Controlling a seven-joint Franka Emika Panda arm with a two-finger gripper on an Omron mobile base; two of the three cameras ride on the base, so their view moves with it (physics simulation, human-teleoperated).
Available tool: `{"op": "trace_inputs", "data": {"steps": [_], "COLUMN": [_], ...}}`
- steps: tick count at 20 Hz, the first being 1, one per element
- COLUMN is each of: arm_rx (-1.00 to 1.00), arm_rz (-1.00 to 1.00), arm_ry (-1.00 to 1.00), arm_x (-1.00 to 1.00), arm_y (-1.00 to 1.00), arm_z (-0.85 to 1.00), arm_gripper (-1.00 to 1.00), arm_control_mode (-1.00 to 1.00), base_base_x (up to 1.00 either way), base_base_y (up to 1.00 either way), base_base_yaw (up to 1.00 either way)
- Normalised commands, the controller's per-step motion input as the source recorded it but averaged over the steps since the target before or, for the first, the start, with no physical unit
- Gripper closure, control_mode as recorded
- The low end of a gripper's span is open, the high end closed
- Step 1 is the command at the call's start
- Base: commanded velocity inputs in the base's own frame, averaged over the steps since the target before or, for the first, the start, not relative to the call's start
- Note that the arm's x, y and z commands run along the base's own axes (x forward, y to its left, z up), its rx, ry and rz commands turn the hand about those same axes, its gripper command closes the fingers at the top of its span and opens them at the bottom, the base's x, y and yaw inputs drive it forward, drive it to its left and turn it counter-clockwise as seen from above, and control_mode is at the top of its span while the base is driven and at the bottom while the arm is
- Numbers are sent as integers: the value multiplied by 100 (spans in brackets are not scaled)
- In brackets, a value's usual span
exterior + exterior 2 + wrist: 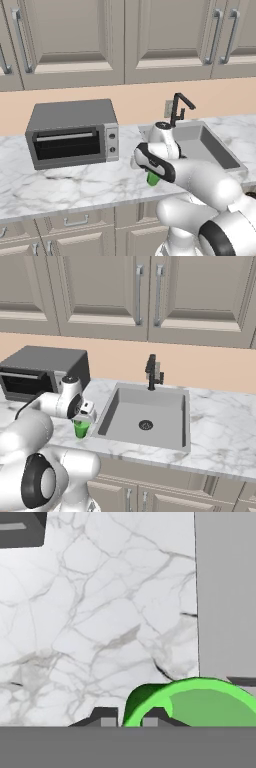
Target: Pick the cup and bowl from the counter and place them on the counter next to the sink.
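Standing on the marble bench just left of the sink, near the front edge: one small green cup, upright, under the wrist.

Jaws: narrow, set astride one side of the cup's wall, one dark tip outside and one inside the rim, as the hand view gives it; gripper low over the cup. Whether the grip is firm or easing I cannot tell.

Risks: a jaw dragging the rim on the lift would likely tip the cup toward the basin or off the front edge.

Views compared: right base view shows the cup's place against the basin; left base view shows only a green sliver beneath the arm, plus a toaster oven; hand view shows the rim straddled.
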Motion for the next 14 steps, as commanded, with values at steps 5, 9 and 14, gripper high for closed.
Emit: {"op": "trace_inputs", "data": {"steps": [5,9,14], "arm_rx": [0,0,0], "arm_rz": [0,0,0], "arm_ry": [0,0,0], "arm_x": [1,0,0], "arm_y": [0,4,0], "arm_z": [-5,-2,0], "arm_gripper": [100,100,100], "arm_control_mode": [-100,-100,-100], "base_base_x": [0,0,0], "base_base_y": [0,0,0], "base_base_yaw": [0,0,0]}}
